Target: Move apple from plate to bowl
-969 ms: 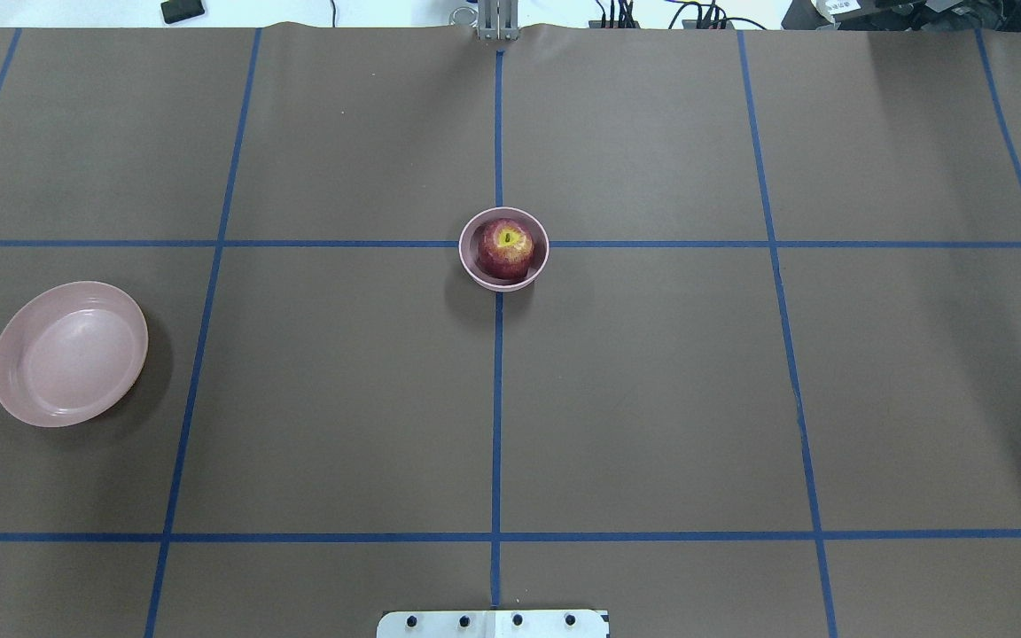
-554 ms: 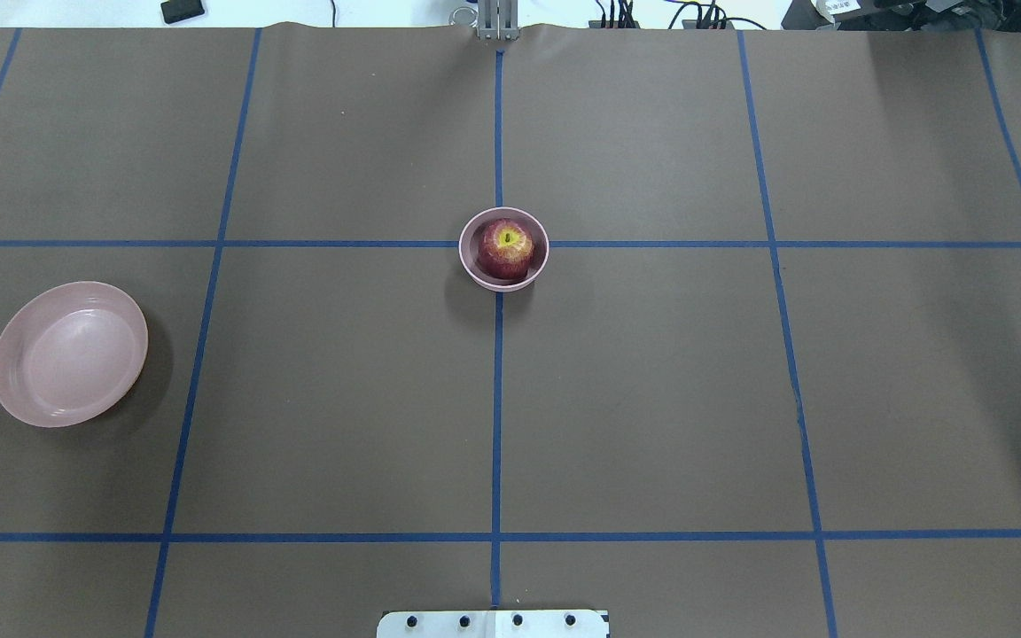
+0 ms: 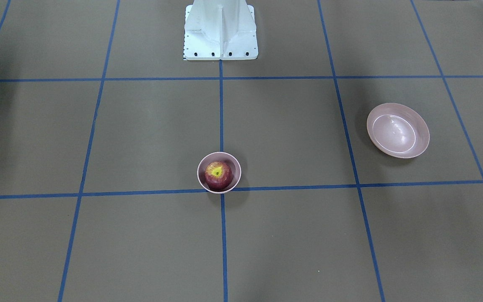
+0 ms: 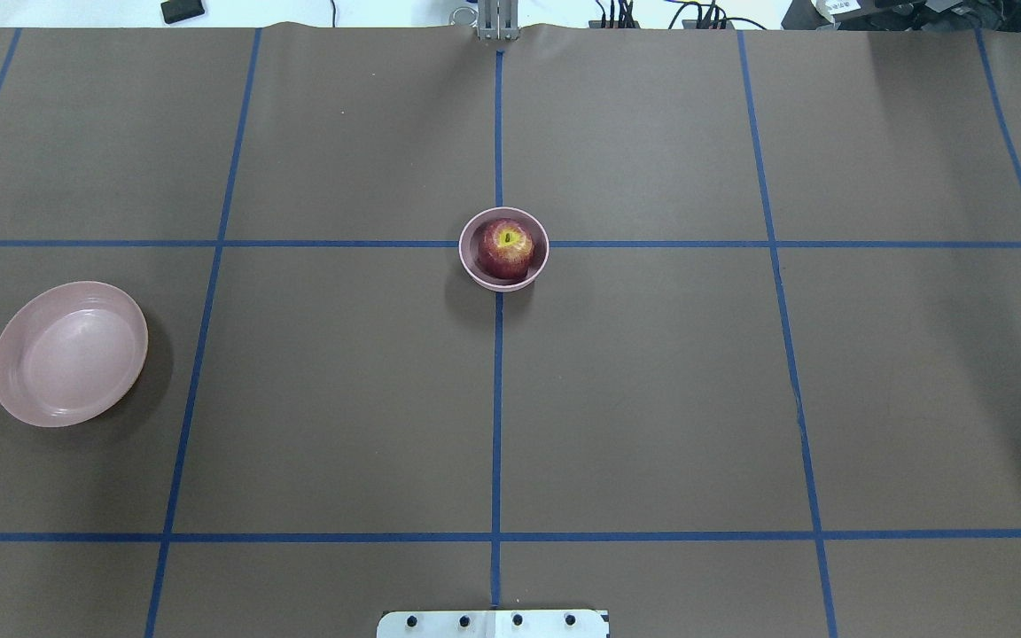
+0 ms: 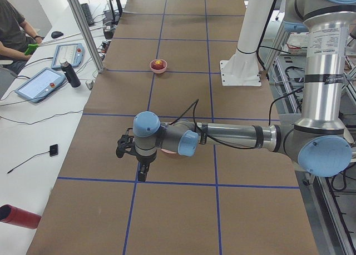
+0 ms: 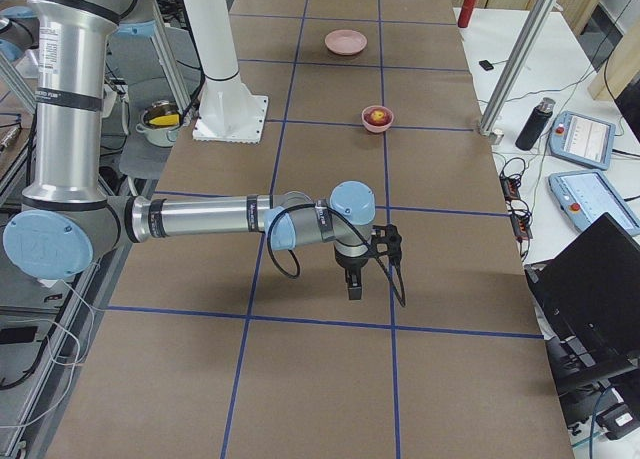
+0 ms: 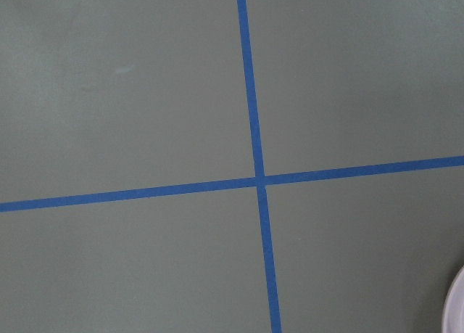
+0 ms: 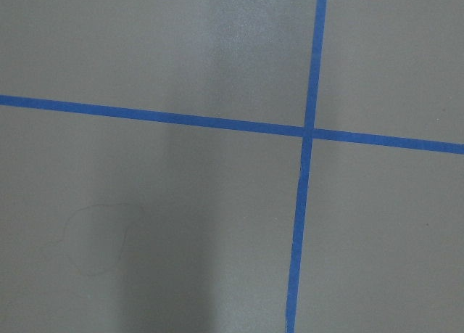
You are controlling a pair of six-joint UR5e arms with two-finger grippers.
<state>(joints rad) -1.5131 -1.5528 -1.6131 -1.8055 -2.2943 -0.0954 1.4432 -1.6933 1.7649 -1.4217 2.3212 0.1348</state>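
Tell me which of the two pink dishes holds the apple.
The small, deep bowl at mid-table holds the apple; the wider, shallow plate on the robot's left is empty.

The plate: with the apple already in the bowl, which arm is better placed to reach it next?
Left, probably. The plate lies on the robot's left side, and the left claw hangs close beside it. The right claw hangs far off, on the opposite side.
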